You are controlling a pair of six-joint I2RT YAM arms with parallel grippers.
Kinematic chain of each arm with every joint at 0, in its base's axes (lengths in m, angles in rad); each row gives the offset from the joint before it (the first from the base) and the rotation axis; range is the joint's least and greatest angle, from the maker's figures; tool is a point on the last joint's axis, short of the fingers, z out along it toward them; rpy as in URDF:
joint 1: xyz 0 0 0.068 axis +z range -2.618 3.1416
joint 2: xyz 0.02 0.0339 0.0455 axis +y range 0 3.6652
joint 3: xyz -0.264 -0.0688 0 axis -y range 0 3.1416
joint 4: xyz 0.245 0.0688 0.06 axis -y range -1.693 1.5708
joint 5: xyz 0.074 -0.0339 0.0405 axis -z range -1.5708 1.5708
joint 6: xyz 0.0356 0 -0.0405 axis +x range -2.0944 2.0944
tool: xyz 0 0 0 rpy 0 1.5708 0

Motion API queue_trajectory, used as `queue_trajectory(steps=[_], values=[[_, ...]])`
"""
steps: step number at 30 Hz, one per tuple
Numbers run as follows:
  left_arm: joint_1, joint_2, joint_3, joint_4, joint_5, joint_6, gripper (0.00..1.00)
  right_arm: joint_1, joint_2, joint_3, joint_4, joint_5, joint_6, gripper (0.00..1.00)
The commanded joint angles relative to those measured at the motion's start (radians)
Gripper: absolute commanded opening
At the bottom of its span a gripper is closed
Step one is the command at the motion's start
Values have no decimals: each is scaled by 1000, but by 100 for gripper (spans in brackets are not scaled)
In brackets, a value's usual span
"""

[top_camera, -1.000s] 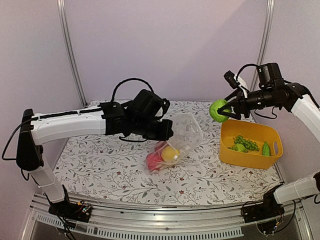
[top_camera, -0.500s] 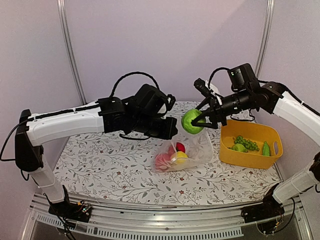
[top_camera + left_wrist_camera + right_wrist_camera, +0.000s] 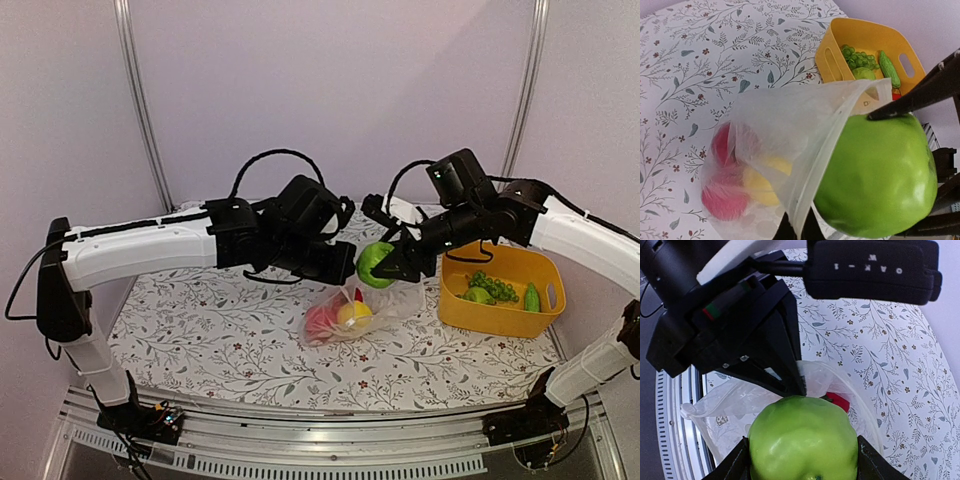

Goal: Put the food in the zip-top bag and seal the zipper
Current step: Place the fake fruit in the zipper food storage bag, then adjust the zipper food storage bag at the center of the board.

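My left gripper (image 3: 799, 231) is shut on the rim of the clear zip-top bag (image 3: 785, 130), pinching the zipper (image 3: 815, 175) strip and holding the mouth up above the table. Inside the bag lie red pieces of food (image 3: 720, 200) and a yellow ball (image 3: 757, 185). My right gripper (image 3: 802, 455) is shut on a large green ball (image 3: 802, 440), one finger on each side. The green ball (image 3: 374, 263) hangs right at the bag's mouth, touching or nearly touching the rim beside the left gripper (image 3: 345, 268). The bag (image 3: 375, 305) sags down to the tablecloth.
A yellow tub (image 3: 500, 300) stands at the right of the table, holding green grapes (image 3: 492, 285) and a green cucumber (image 3: 532, 297). The floral tablecloth (image 3: 200, 330) covers the table. Both arms crowd close together over the middle.
My right gripper has carried the green ball left from above the yellow tub to the bag's mouth. The left gripper has stayed shut on the bag's rim and has barely moved.
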Motion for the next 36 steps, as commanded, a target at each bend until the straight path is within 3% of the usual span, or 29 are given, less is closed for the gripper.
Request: queue_trajectory(steps=[1, 5, 7, 9, 12, 18, 31, 36], values=[[-2, 4, 16, -12, 7, 12, 0, -1, 18, -10, 60, 149, -17, 61], [2, -2, 3, -11, 6, 7, 0, 0, 49, -4, 55, 179, -7, 80], [2, -7, -3, -11, 6, 4, 0, -1, 50, 16, 25, 104, -7, 89], [2, -12, -13, -10, 5, 2, 0, -1, 28, 29, -6, 0, -21, 92], [8, -21, -31, -4, 2, -2, 0, 0, -12, 29, -58, -133, -67, 89], [10, -28, -50, 14, 3, -9, 0, 14, -63, -18, -179, -206, -243, 79], [16, -26, -53, 17, 6, -9, 0, 136, -12, -138, -130, -96, -242, 79], [16, -26, -45, 16, 4, -6, 0, 148, -3, -186, -40, 1, -192, 74]])
